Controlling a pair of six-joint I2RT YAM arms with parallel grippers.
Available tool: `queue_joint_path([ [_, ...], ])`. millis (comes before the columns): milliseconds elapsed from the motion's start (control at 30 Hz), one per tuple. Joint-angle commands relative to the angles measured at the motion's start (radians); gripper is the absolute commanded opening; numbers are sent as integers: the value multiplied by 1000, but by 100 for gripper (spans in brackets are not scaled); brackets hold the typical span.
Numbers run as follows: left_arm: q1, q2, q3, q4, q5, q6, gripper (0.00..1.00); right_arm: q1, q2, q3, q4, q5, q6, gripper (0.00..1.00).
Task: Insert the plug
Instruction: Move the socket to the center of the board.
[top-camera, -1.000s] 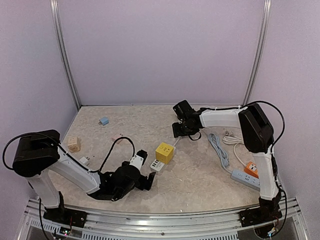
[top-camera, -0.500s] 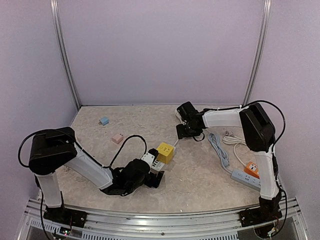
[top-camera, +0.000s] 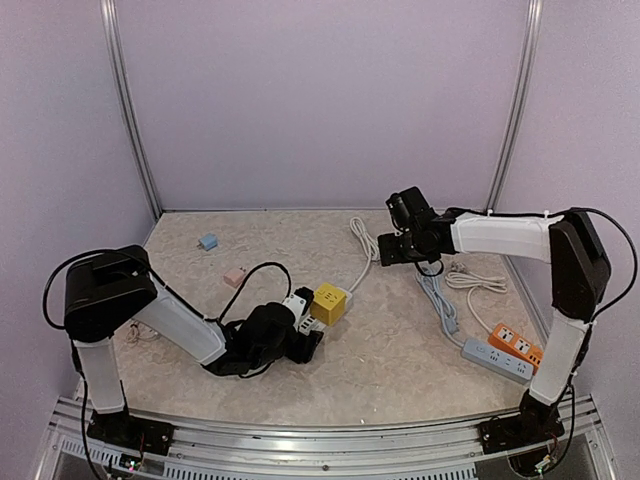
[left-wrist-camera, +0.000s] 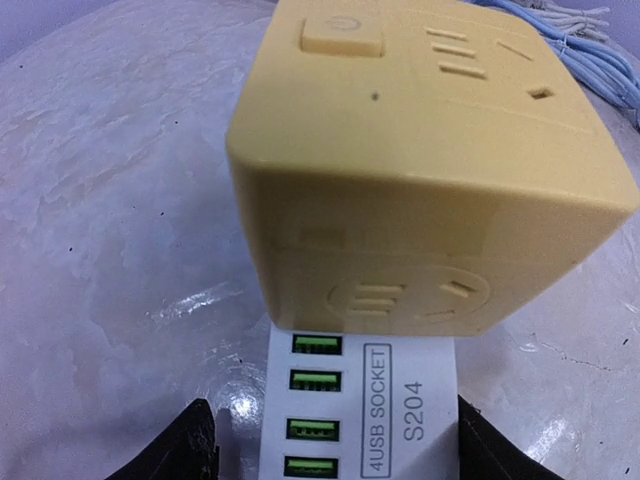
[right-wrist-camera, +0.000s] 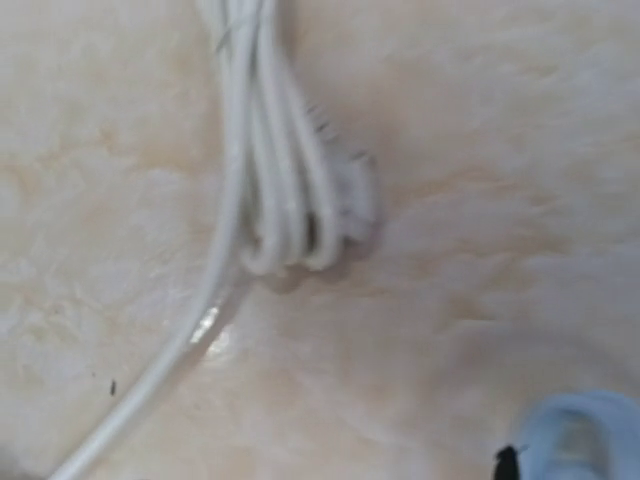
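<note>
A yellow cube socket (top-camera: 331, 303) (left-wrist-camera: 420, 170) rests on a white base with green USB ports (left-wrist-camera: 345, 420) in the middle of the table. My left gripper (top-camera: 308, 338) (left-wrist-camera: 335, 448) lies low on the table, open, one finger on each side of that white base. The right finger is against its edge and a gap shows at the left finger (left-wrist-camera: 200, 445). A white cord (top-camera: 358, 262) runs from the socket up to a folded bundle (top-camera: 358, 232) (right-wrist-camera: 295, 190). I cannot make out the plug. My right gripper (top-camera: 386, 248) hovers just right of the bundle, open and holding nothing.
A grey-blue cable (top-camera: 437, 292) (right-wrist-camera: 580, 430) leads to a grey power strip (top-camera: 492, 357), with an orange strip (top-camera: 512, 341) beside it at the right. A small blue adapter (top-camera: 208, 241) and a pink one (top-camera: 236, 276) lie at the back left.
My left gripper slid right until its fingers straddled the socket's white base, and they narrowed. The right arm swung right, uncovering the white cord bundle.
</note>
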Motion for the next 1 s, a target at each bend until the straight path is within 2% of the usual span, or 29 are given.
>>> queue_joint_path([
  [0,25,26,23,2,44,23,68,-19,-119,-68,18,52,-6,70],
  [167,59,30,37,3,72,53,54,-22,-199,-125,18,62,-5,70],
  [333,109,31,56,-12,104,89,48,-23,-257,-173,23,58,0,70],
  [967,346,103,309,-252,246,163,55,-25,-304,-202,26,47,-8,70],
])
